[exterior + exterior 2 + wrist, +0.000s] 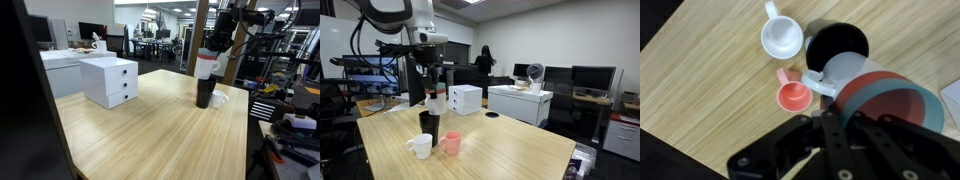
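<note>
My gripper point(840, 122) is shut on the rim of a white mug point(875, 95) with a red band and a small white handle. In both exterior views the mug point(207, 65) point(437, 100) hangs just over a tall black cup point(205, 96) point(429, 127) standing on the wooden table point(150, 130). The wrist view looks down on the black cup's point(837, 45) dark opening, partly hidden by the held mug. A white mug point(781, 38) point(421, 146) and a small pink cup point(793, 97) point(451, 143) stand right beside the black cup.
A white three-drawer box point(110, 80) point(466, 99) sits further along the table. The table's edge runs near the cups point(670, 110). Office desks, monitors and a person point(483, 60) are in the background. Cluttered benches point(290, 120) stand beside the table.
</note>
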`<state>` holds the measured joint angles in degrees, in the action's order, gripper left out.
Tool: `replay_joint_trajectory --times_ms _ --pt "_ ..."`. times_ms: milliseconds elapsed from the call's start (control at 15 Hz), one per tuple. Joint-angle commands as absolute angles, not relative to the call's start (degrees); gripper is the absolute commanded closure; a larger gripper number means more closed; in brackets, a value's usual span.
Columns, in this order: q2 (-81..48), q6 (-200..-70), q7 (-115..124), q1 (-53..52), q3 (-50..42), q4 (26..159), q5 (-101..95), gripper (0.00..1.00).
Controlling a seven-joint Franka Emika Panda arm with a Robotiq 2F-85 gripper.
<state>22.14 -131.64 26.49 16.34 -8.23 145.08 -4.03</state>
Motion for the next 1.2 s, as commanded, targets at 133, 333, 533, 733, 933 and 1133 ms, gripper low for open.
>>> replay_joint_trajectory --times_ms 133,333,533,733,933,1133 --pt "21.1 -130.9 24.8 16.9 -8.1 146.3 -3.8 0.94" --pt "21.3 -131.0 24.8 16.8 -8.1 146.5 -3.8 0.66" --pt "20.9 -130.3 25.0 16.7 -7.8 147.3 -4.0 0.46" --pt "20.5 -129.9 25.1 16.6 -7.7 147.4 -4.1 0.24" --pt "20.6 -129.8 25.0 16.4 -7.5 147.4 -4.1 0.64" --pt "20.7 -129.0 24.9 16.2 -7.5 147.1 -3.6 0.85"
